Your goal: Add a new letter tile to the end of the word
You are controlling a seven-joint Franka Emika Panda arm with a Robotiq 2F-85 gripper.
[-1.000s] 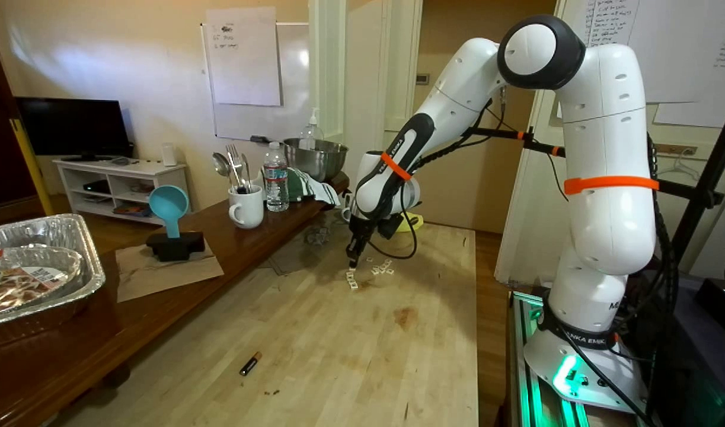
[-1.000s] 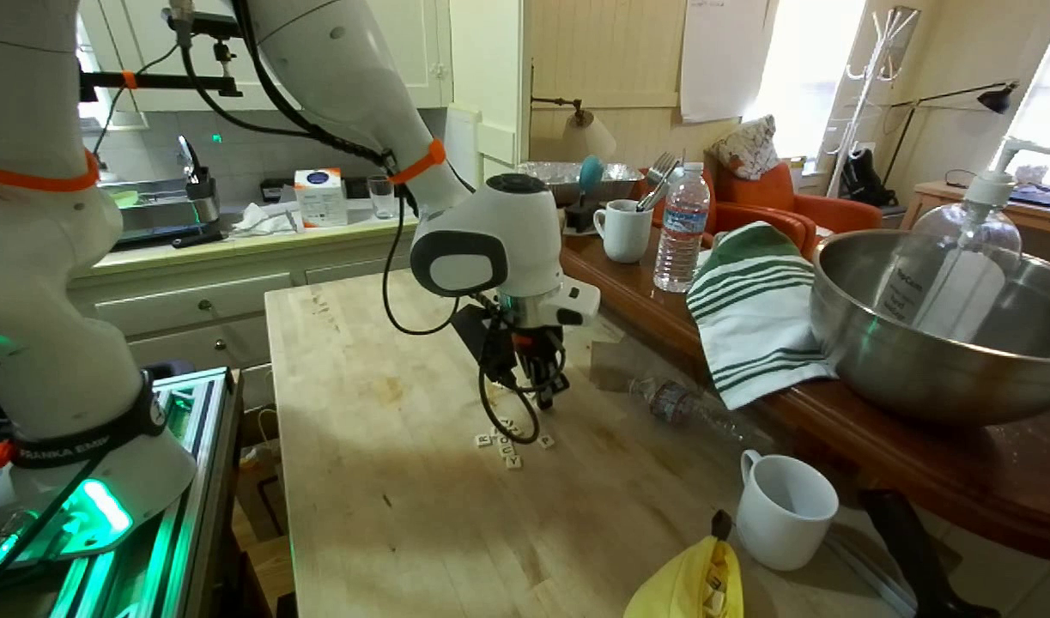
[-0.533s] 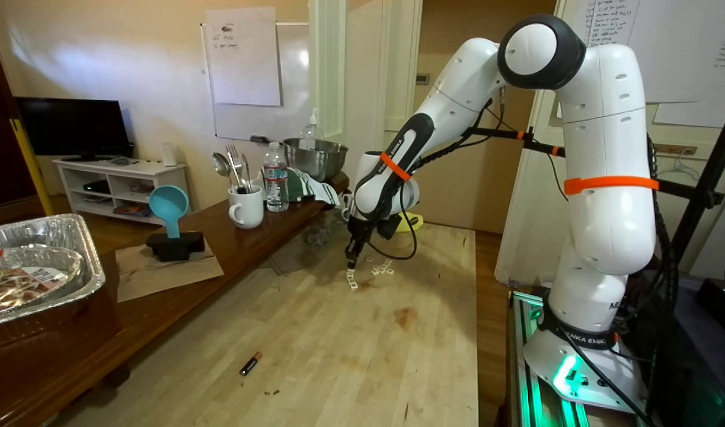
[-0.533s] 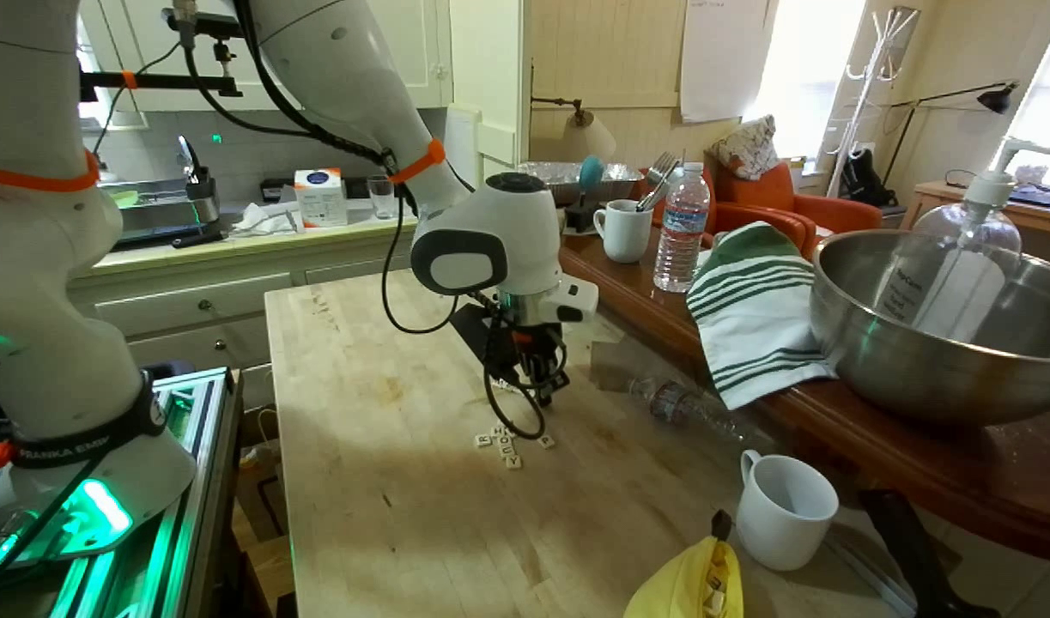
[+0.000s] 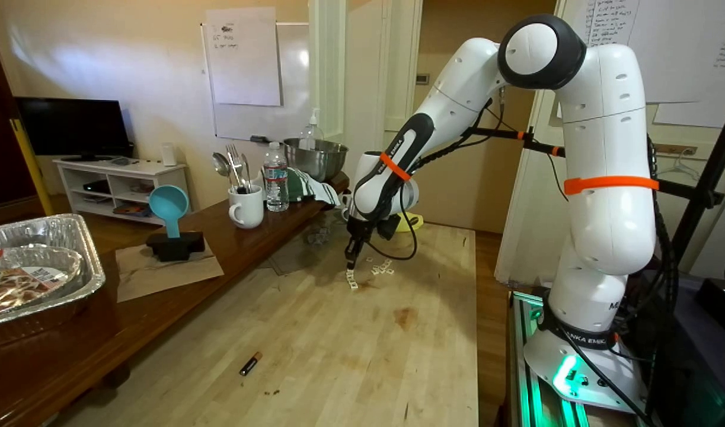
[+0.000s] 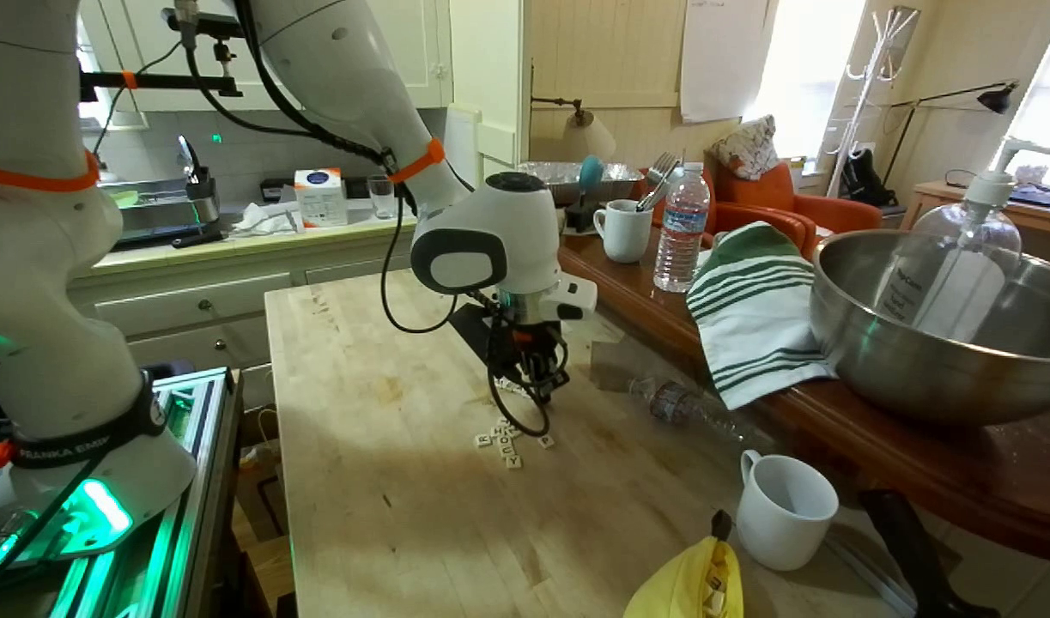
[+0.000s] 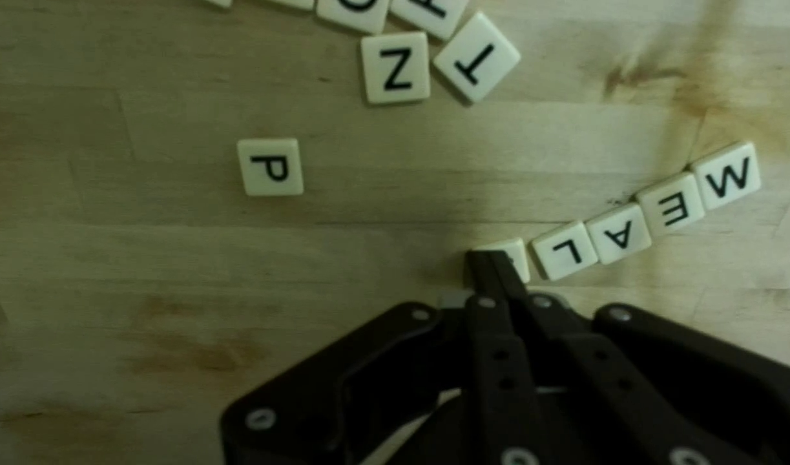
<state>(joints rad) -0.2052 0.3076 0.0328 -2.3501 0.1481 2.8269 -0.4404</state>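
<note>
The word is a slanted row of cream tiles reading M, E, A, L (image 7: 670, 204) in the wrist view. It also shows as a pale row in both exterior views (image 5: 353, 282) (image 6: 512, 387). One more tile (image 7: 519, 257) lies just beyond the L (image 7: 566, 250) with a narrow gap between them. My gripper (image 7: 496, 256) is shut, its fingertips pressed together with no tile between them. The fingertips cover the left part of that tile and hide its letter; I cannot tell whether they touch it. The gripper (image 5: 351, 265) is low at the row's end in an exterior view.
Loose tiles lie nearby: P (image 7: 270, 166), N (image 7: 396, 68) and T (image 7: 477, 57), with several more at the top edge. A battery (image 5: 250, 363) lies on the wooden table (image 5: 315, 356). A white mug (image 6: 786, 511), a yellow pouch (image 6: 692, 575) and a plastic bottle (image 6: 675, 403) are also there.
My gripper has shifted slightly, and its cable loop has swung a little to the right in an exterior view. More of the word's tiles show beside the gripper there.
</note>
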